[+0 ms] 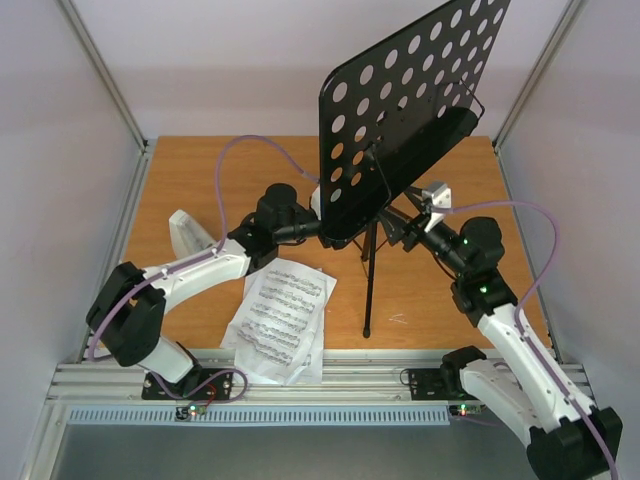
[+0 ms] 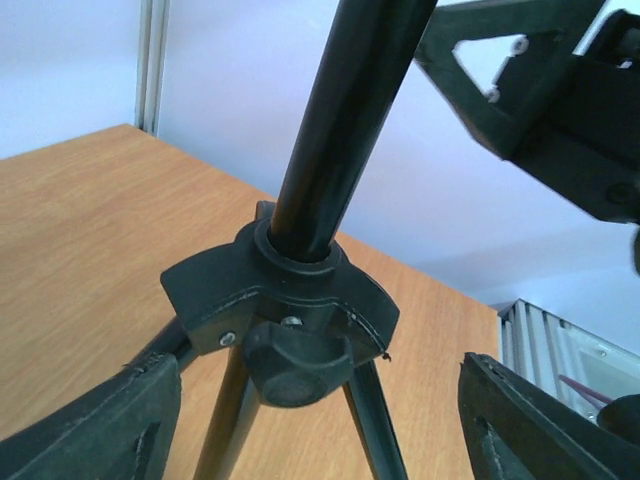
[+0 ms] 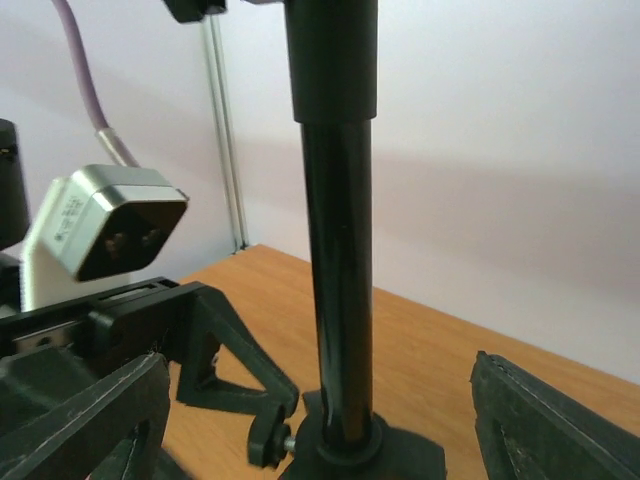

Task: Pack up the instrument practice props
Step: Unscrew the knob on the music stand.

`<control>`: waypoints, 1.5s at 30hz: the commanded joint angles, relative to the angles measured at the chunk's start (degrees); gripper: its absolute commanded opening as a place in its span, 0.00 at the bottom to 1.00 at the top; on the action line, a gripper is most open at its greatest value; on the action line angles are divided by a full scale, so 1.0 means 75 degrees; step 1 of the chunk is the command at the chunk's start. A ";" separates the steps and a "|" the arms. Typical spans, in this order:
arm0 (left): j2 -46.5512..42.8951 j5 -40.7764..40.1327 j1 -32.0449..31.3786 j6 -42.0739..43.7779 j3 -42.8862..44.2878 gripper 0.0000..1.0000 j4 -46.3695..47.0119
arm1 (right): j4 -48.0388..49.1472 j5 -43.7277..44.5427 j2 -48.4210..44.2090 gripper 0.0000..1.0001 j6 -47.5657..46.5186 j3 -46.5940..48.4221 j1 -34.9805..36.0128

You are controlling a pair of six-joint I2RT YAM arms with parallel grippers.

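The black music stand (image 1: 400, 110) stands upright mid-table, its perforated desk tilted toward the camera and one tripod leg (image 1: 368, 290) showing below. My left gripper (image 1: 326, 228) and right gripper (image 1: 400, 232) flank its pole from either side, partly hidden by the desk. In the left wrist view the hub (image 2: 280, 295) and its knob (image 2: 298, 362) sit between my open fingers (image 2: 100, 430), untouched. In the right wrist view the pole (image 3: 338, 280) stands between open fingers (image 3: 550, 430) with gaps on both sides. Sheet-music pages (image 1: 283, 315) lie near the front edge. The white metronome (image 1: 187, 232) stands at the left.
The table is walled by white panels and aluminium posts (image 1: 100, 70). A metal rail (image 1: 330, 378) runs along the front edge by the arm bases. The left arm's purple cable (image 1: 240, 150) loops over the back left of the tabletop.
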 commanded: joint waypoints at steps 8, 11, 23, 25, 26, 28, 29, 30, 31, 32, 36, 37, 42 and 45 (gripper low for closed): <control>0.0093 -0.0270 -0.0111 0.1649 0.0464 0.57 -0.0113 | -0.1562 0.0651 -0.1806 0.85 0.0363 -0.0843 0.0043; 0.0074 -0.0282 -0.0137 0.1711 0.0472 0.53 -0.0185 | -0.1634 0.0643 -0.1844 0.85 0.0358 -0.0860 0.0043; 0.0195 -0.0606 -0.0335 0.2227 0.0681 0.40 -0.0537 | -0.1670 0.0545 -0.1732 0.85 0.0382 -0.0868 0.0043; 0.0192 -0.0648 -0.0335 0.2239 0.0659 0.36 -0.0520 | -0.1668 0.0529 -0.1714 0.85 0.0393 -0.0883 0.0043; 0.0191 -0.0671 -0.0344 0.2222 0.0652 0.34 -0.0506 | -0.1666 0.0532 -0.1709 0.85 0.0394 -0.0883 0.0044; 0.0192 -0.0703 -0.0347 0.2168 0.0630 0.31 -0.0470 | -0.1648 0.0508 -0.1701 0.85 0.0394 -0.0892 0.0043; 0.0188 -0.0698 -0.0347 0.2142 0.0620 0.29 -0.0457 | -0.1643 0.0503 -0.1686 0.85 0.0398 -0.0889 0.0043; 0.0175 -0.0690 -0.0347 0.2090 0.0608 0.26 -0.0415 | -0.1644 0.0497 -0.1663 0.85 0.0394 -0.0884 0.0046; 0.0180 -0.0692 -0.0347 0.2044 0.0595 0.25 -0.0380 | -0.1641 0.0491 -0.1661 0.85 0.0394 -0.0883 0.0043; 0.0180 -0.0693 -0.0347 0.1928 0.0596 0.23 -0.0376 | -0.1644 0.0493 -0.1650 0.85 0.0394 -0.0883 0.0043; 0.0180 -0.0744 -0.0353 0.1256 0.0605 0.14 -0.0450 | -0.1638 0.0482 -0.1645 0.85 0.0414 -0.0904 0.0046; 0.0156 -0.0816 -0.0348 0.1040 0.0602 0.12 -0.0508 | -0.1649 0.0498 -0.1649 0.85 0.0406 -0.0906 0.0045; 0.0043 -0.1216 -0.0342 -0.0090 0.0656 0.06 -0.0964 | -0.1667 0.0531 -0.1671 0.85 0.0400 -0.0939 0.0043; 0.0022 -0.1252 -0.0313 -0.0946 0.0671 0.06 -0.1175 | -0.1693 0.0556 -0.1696 0.85 0.0405 -0.0942 0.0043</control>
